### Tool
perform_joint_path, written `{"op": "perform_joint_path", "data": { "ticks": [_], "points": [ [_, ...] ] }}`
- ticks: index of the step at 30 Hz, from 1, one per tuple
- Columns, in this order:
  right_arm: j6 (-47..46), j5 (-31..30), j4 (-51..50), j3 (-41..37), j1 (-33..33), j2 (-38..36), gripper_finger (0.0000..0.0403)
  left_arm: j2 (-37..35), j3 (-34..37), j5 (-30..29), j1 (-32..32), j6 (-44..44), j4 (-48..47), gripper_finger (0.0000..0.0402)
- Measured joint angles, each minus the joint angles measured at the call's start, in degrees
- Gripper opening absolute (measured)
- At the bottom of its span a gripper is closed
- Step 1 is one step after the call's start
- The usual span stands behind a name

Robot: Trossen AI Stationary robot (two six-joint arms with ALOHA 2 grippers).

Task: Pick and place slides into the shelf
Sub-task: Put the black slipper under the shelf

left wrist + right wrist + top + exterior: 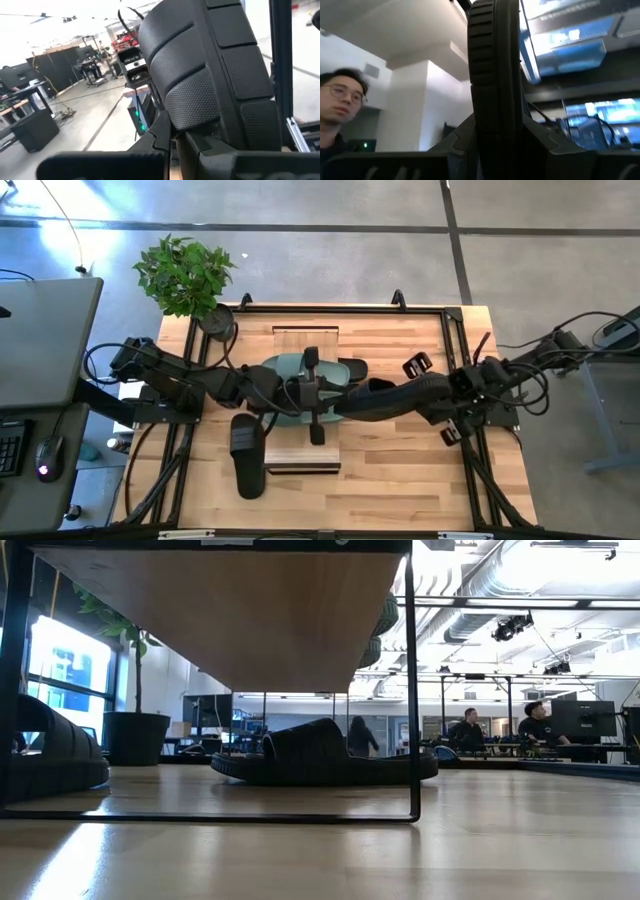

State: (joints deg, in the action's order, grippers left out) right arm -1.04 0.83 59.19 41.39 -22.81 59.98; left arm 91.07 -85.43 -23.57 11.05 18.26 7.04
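My right pincer (318,392) clamps a black slide (492,85) edgewise in the air to the right of the shelf (305,338). My left pincer's (300,395) state: shut.

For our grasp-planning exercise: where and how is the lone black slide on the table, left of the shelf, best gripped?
Probably the black slide is best pinched across its wide strap, coming straight down from above: it lies flat, sole down, with the strap arching up at its far end.
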Motion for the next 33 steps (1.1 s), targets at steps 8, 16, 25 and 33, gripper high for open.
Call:
{"op": "perform_joint_path", "data": {
  "ticks": [8, 16, 25, 33],
  "points": [
    [0.0, -13.17, -17.41, 0.04, -5.85, -7.47, 0.0092, -1.34, 0.04, -2.31, -0.07, 0.99, -2.54, 0.0],
    [-4.37, -23.62, -30.0, 0.07, -9.89, -10.98, 0.0092, -2.69, 0.07, -3.53, -0.2, 1.0, -5.08, 0.0],
    [-9.14, -30.07, -42.02, 0.09, -12.24, -13.81, 0.0092, -3.17, 0.07, -4.16, -0.2, 0.76, -7.2, 0.0],
    [-14.77, -32.98, -51.4, 0.09, -14.27, -16.27, 0.0092, -3.19, 0.07, -3.96, -0.2, -0.53, -7.7, 0.0]
  ]
}}
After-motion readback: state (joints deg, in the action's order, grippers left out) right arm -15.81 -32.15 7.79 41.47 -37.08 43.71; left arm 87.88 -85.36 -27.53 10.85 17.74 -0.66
